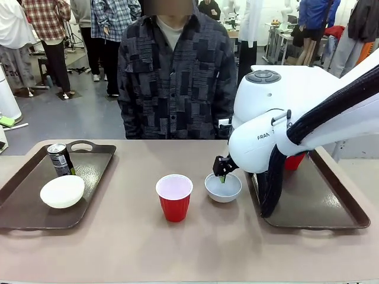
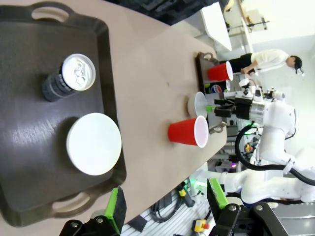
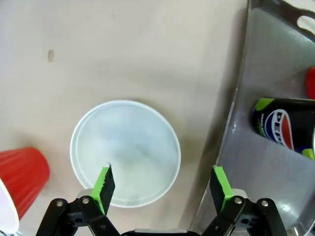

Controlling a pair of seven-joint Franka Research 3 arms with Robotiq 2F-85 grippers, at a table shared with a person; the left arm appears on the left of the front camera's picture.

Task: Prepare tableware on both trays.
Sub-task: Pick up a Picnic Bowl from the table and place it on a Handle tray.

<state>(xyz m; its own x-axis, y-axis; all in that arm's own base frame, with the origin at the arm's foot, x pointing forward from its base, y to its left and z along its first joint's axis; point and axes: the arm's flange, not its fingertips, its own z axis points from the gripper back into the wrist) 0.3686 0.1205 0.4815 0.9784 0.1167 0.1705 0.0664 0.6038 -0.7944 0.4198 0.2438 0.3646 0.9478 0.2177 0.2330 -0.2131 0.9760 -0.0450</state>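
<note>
The left tray (image 1: 95, 171) has a can (image 1: 59, 160) and white bowl (image 1: 62, 191). The red cup (image 1: 174, 197), and grey bowl (image 1: 228, 190) at its 3 o'clock, wait. Both left gripper (image 2: 165, 189) and right gripper (image 3: 162, 172) gape, empty.

Dark can (image 2: 69, 77) and white bowl (image 2: 93, 143) on the left tray (image 2: 27, 123), red cup (image 2: 188, 132) farther right on the table (image 2: 142, 64).

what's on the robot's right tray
A red cup and a dark can stand on the right tray; the right arm hides part of it from the front.
</note>
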